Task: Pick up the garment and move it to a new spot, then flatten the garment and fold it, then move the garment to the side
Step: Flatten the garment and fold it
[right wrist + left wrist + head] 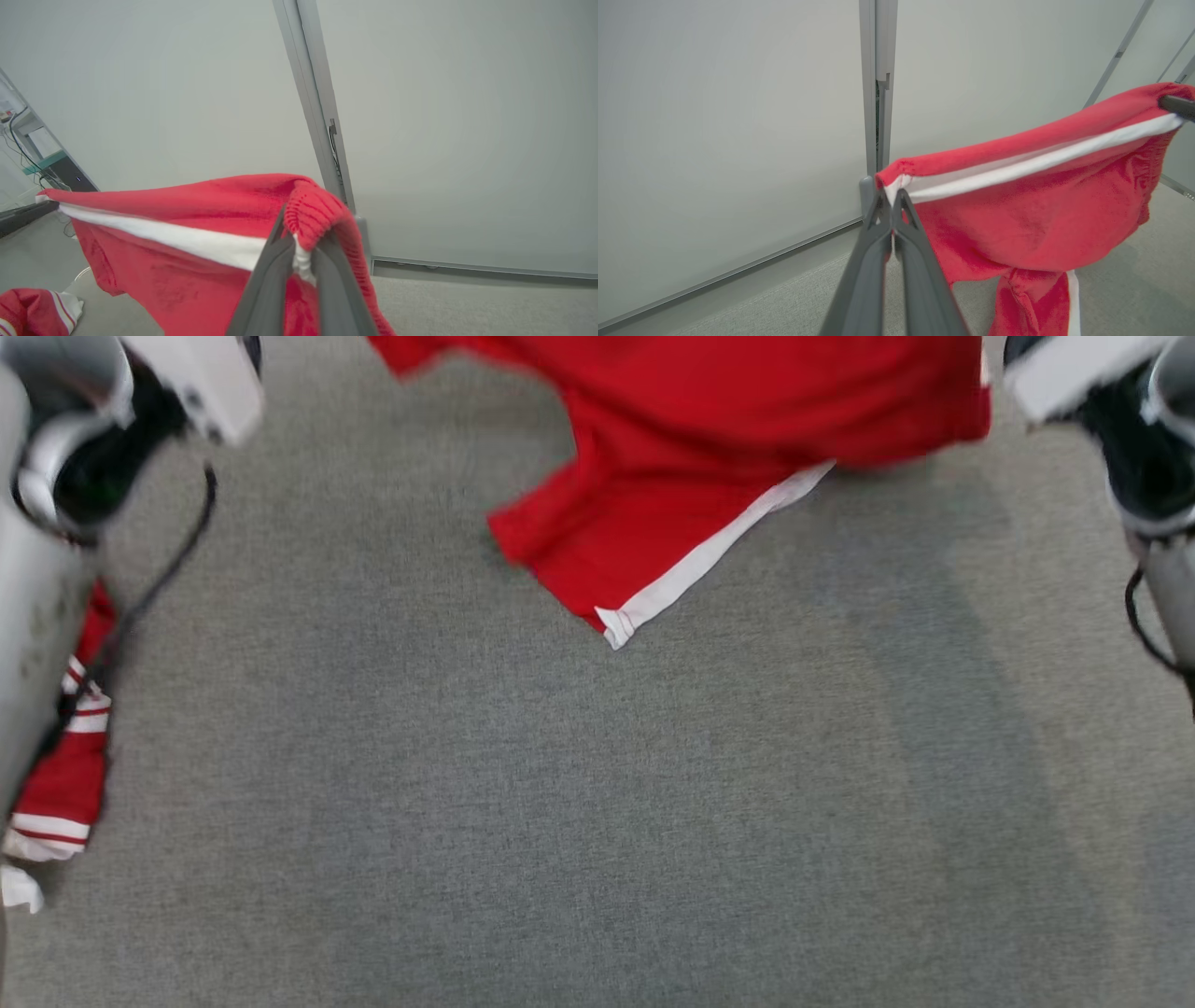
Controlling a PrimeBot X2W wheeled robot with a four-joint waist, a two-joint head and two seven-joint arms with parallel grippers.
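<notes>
Your left gripper (891, 193) is pinching one end of the garment's (1031, 224) white-banded edge, its fingers closed tight on the cloth. Your right gripper (299, 235) is clamping the opposite end of that same edge, its fingers closed on the ribbed red corner.

You are holding the two grips well apart, so the band is running nearly taut between them. The body is hanging below as a sheet rather than a bunch. In my judgement, that spread is what the flattening step needs.

In the head view the garment is hanging at the top, between your two forearms. A lower corner with its white stripe is trailing toward the grey carpet (597, 821); whether it is touching cannot be told.

A second striped garment (65, 775) is lying on the carpet beside your left arm, well apart from the held one.

Judgement: you are carrying out the move; laying out is not yet done.
</notes>
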